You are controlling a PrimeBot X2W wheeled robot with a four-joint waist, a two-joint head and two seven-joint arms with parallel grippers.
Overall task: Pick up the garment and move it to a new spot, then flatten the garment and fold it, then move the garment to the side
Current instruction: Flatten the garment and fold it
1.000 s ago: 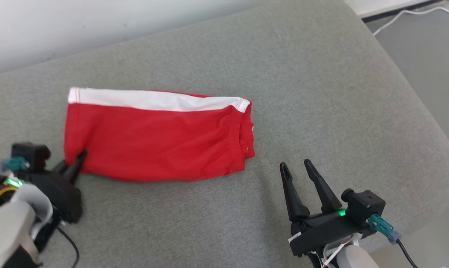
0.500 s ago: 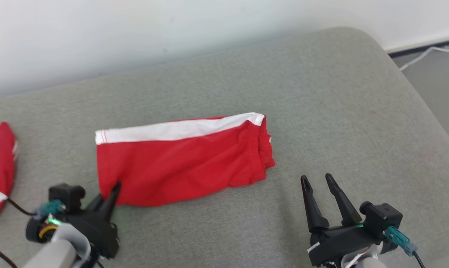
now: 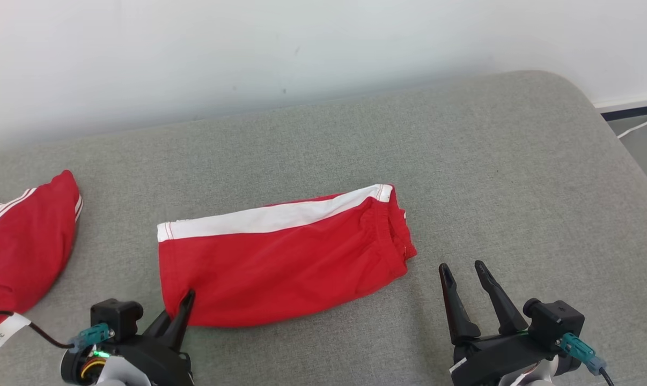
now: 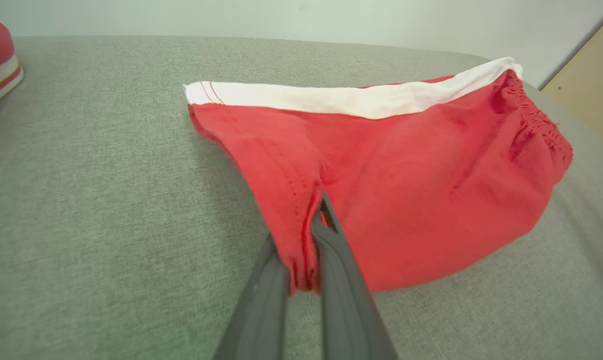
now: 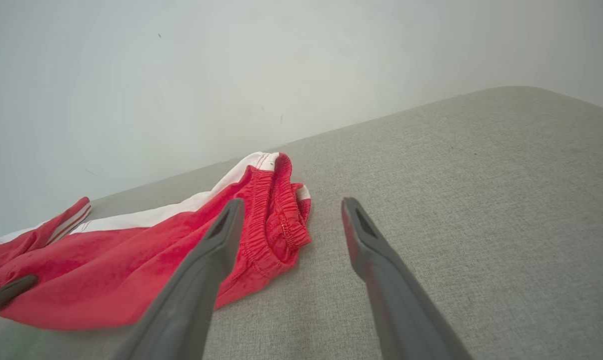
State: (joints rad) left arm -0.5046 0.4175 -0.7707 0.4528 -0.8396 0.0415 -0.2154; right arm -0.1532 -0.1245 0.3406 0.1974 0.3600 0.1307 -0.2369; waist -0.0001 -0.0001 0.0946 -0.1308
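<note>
The garment [image 3: 280, 262], red shorts with a white side band, lies folded lengthwise on the grey cushion [image 3: 516, 161]. My left gripper [image 3: 186, 300] is shut on the garment's near left corner. In the left wrist view the red hem [image 4: 301, 240] is bunched between the two fingers of the left gripper [image 4: 314, 220]. My right gripper [image 3: 463, 268] stands open just right of the elastic waistband end, not touching the cloth. The right wrist view has the waistband [image 5: 276, 220] beside the left finger of the right gripper [image 5: 291, 205], with nothing between the fingers.
A second red garment with white stripes [image 3: 23, 241] lies at the cushion's left end. A white wall runs behind. The cushion's rounded right edge drops to the floor, where a white cable [image 3: 642, 122] lies.
The head camera has swung left and up, bringing the second red garment into view. My left gripper has kept its hold on the corner, and the right one has stayed open.
</note>
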